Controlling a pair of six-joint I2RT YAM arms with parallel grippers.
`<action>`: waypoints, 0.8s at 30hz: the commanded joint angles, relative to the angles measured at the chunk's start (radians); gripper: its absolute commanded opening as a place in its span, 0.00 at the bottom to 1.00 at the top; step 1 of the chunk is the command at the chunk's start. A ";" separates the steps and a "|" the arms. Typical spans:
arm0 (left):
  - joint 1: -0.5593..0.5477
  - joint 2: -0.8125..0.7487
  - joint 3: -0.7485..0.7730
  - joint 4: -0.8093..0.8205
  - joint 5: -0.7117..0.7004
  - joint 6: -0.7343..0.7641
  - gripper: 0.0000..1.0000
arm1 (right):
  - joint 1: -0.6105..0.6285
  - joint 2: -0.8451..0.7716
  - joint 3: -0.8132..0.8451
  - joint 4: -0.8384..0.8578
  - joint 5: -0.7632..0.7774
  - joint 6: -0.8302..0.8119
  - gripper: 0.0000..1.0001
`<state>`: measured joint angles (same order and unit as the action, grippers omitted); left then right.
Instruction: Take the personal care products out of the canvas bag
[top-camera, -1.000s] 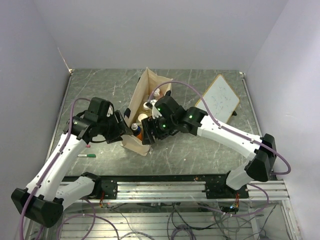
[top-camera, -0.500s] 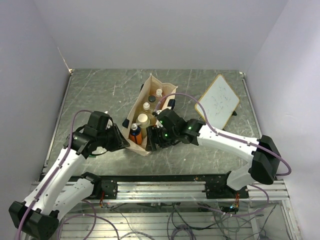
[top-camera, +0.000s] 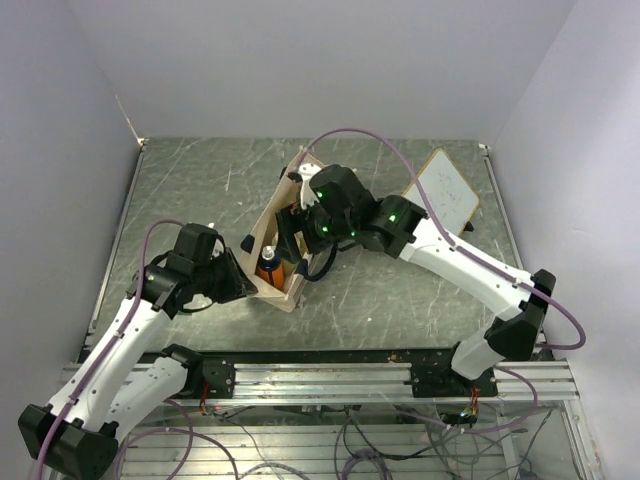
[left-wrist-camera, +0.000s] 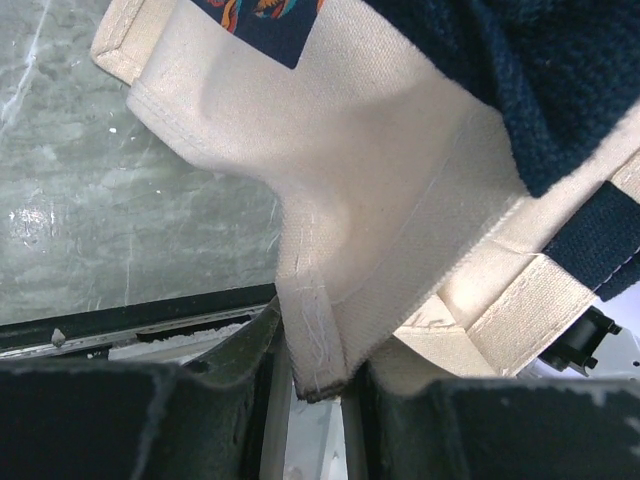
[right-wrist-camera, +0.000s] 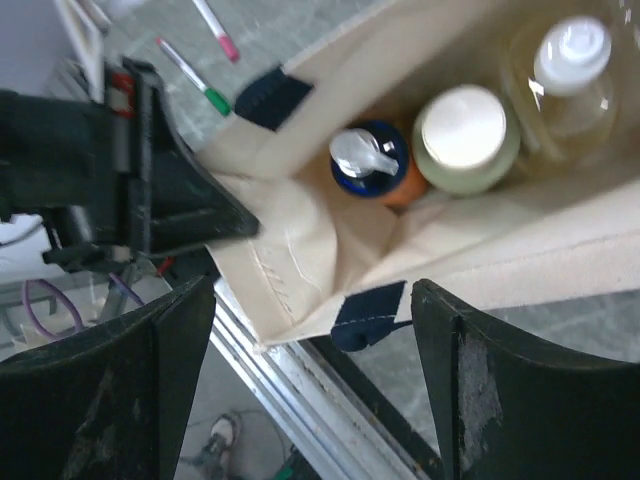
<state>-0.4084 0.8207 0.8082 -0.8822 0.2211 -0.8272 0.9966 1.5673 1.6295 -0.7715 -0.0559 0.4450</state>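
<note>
Right gripper (right-wrist-camera: 312, 300) swung up from near side, now over canvas bag (top-camera: 281, 292) mouth, my jaws spread.
</note>
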 joint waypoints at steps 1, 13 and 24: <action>0.002 -0.002 -0.034 -0.088 0.012 0.000 0.32 | 0.002 0.080 0.076 0.011 -0.041 -0.063 0.79; 0.003 -0.003 -0.003 -0.107 0.011 0.013 0.31 | 0.034 0.266 0.081 0.054 0.073 -0.048 0.65; 0.003 -0.026 0.013 -0.134 0.020 0.018 0.30 | 0.083 0.186 -0.177 0.380 0.248 -0.074 0.56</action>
<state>-0.4084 0.8013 0.8051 -0.8871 0.2287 -0.8272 1.0622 1.8027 1.4982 -0.5331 0.1150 0.3790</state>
